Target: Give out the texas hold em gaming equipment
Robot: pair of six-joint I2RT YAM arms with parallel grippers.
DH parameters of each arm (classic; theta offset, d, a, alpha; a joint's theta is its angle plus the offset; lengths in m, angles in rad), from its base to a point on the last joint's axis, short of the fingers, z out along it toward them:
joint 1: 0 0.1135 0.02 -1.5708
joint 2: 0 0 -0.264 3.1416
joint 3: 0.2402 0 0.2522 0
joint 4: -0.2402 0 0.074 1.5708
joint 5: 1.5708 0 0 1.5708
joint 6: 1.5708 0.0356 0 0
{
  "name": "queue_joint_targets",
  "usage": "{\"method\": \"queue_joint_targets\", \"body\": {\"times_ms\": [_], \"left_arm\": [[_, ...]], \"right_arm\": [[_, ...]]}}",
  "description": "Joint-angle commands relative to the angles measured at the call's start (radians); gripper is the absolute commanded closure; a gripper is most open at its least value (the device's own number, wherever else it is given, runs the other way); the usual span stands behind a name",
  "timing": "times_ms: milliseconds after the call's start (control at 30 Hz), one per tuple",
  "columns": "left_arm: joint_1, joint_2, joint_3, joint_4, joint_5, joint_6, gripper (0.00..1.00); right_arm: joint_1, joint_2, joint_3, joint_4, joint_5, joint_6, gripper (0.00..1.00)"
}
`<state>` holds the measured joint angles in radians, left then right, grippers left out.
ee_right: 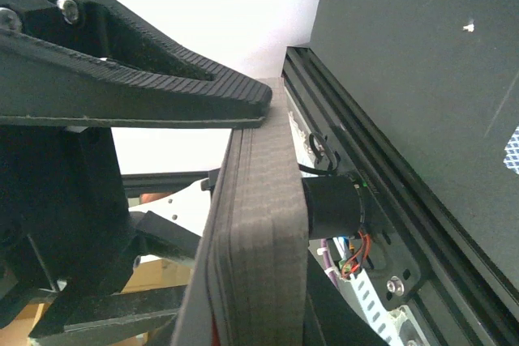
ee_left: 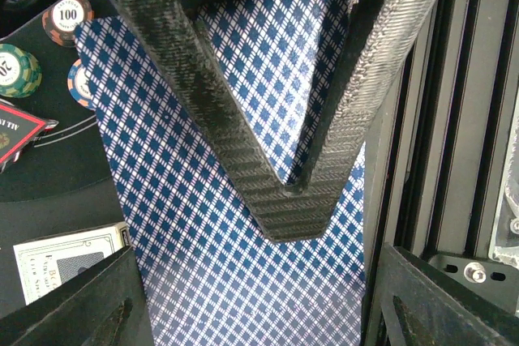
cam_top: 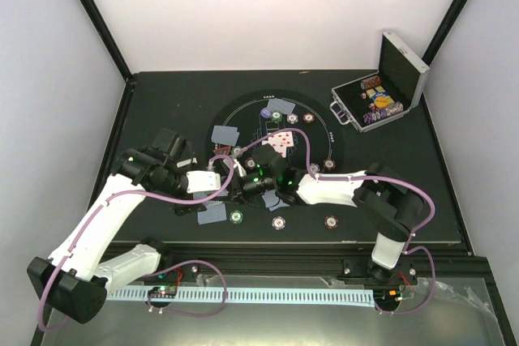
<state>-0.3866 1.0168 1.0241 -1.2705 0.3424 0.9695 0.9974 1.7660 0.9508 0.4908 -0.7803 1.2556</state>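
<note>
Frankly, my worry is the deck [ee_left: 243, 297] coming apart. It hangs in the air between both wrists, over the near rim of the mat [cam_top: 316, 143] and close to the black rail [ee_left: 454, 119] at the desk's near edge. As far as I can judge, the left jaws are clenched across its long edges. A finger [ee_left: 219, 135] of the right jaws lies flat on the patterned back. Its partner is hidden underneath, so I cannot tell whether that pair is clamped or merely resting.

If both arms pull at once, or one lets go early, I expect the slick cards to shear and fan out. They could drop onto the chips [ee_left: 69, 18] below or go off over the rail. The wrists are also near enough to knock each other.

The left arm [cam_top: 93, 224] reaches in low from the left and the right arm [cam_top: 332, 190] from the right. Their forearms are almost level, noses meeting above the mat.
</note>
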Motion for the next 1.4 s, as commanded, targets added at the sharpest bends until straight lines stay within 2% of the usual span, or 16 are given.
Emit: {"method": "queue_joint_targets", "body": {"times_ms": [0, 200, 433, 533, 600, 700, 800, 933, 1167, 1367], "left_arm": [[0.002, 0.003, 0.008, -0.021, 0.046, 0.030, 0.21], [0.002, 0.012, -0.003, -0.004, 0.055, 0.034, 0.23], [0.002, 0.005, -0.004, -0.004, 0.040, 0.036, 0.41], [0.002, 0.007, -0.006, -0.003, 0.050, 0.034, 0.43], [0.002, 0.007, -0.007, -0.001, 0.058, 0.028, 0.41], [0.000, -0.005, -0.015, 0.003, 0.089, 0.026, 0.23], [-0.002, -0.026, -0.039, 0.026, 0.092, 0.032, 0.17], [-0.005, -0.016, -0.039, 0.026, 0.078, 0.032, 0.17], [-0.005, 0.000, -0.029, 0.022, 0.034, 0.024, 0.28], [-0.005, 0.022, -0.029, 0.020, 0.014, 0.009, 0.27]], "right_arm": [[0.004, 0.001, 0.017, 0.101, -0.018, 0.037, 0.99], [0.008, 0.010, 0.025, 0.103, -0.024, 0.045, 0.99], [0.009, 0.022, 0.021, 0.096, -0.017, 0.043, 0.99], [0.009, 0.021, 0.028, 0.083, -0.013, 0.040, 0.99], [0.009, 0.017, 0.028, 0.073, -0.004, 0.038, 0.99], [0.008, 0.013, 0.036, 0.071, 0.003, 0.038, 0.99], [0.010, 0.013, 0.050, 0.064, 0.000, 0.035, 0.99], [0.013, 0.016, 0.060, 0.051, -0.002, 0.024, 0.99], [0.015, 0.019, 0.046, 0.060, -0.003, 0.028, 0.99], [0.017, 0.020, 0.044, 0.063, -0.008, 0.024, 0.99]]}}
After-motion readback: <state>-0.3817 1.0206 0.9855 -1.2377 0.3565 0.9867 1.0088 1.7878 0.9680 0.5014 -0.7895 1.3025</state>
